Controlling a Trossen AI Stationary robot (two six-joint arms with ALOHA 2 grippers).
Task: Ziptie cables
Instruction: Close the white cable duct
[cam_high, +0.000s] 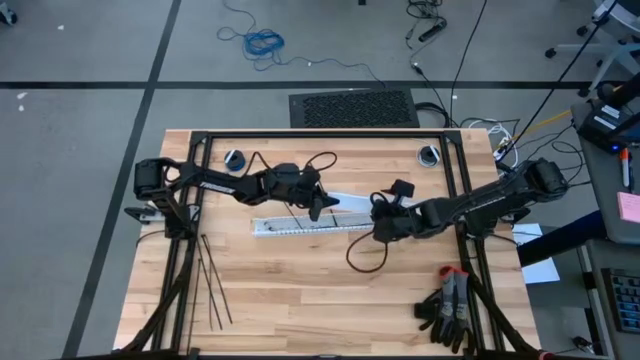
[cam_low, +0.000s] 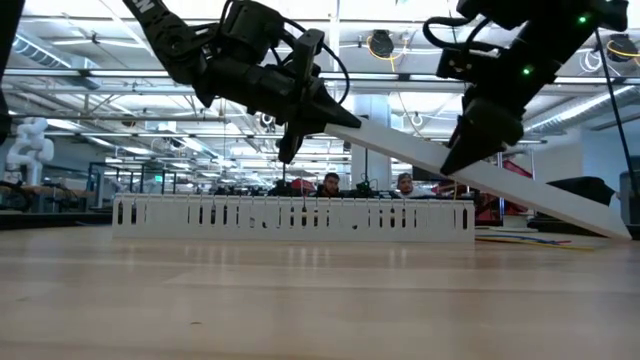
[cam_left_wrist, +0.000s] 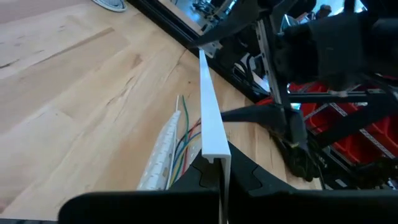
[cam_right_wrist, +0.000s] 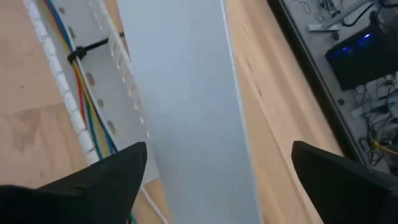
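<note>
duct lid held at one end, cables already bundled in the tray

high view: the left gripper and right gripper meet over the middle of the table, above the white slotted duct; a flat white lid strip runs between them; the spare zipties lie well apart toward the left front, black gloves at the right front; jaw states cannot be read from here.

low view: the lid slopes down from the left gripper toward the table, clear of the duct; only this view shows that tilt.

left wrist view: the left jaws are closed on the lid's end; coloured cables lie in the duct beside it.

right wrist view: the right fingers stand wide apart either side of the lid, gripping nothing; only here a ziptie shows cinched round the cables.

judgement: to seat the lid well, level it along the duct before lowering, keeping wires inside.
</note>
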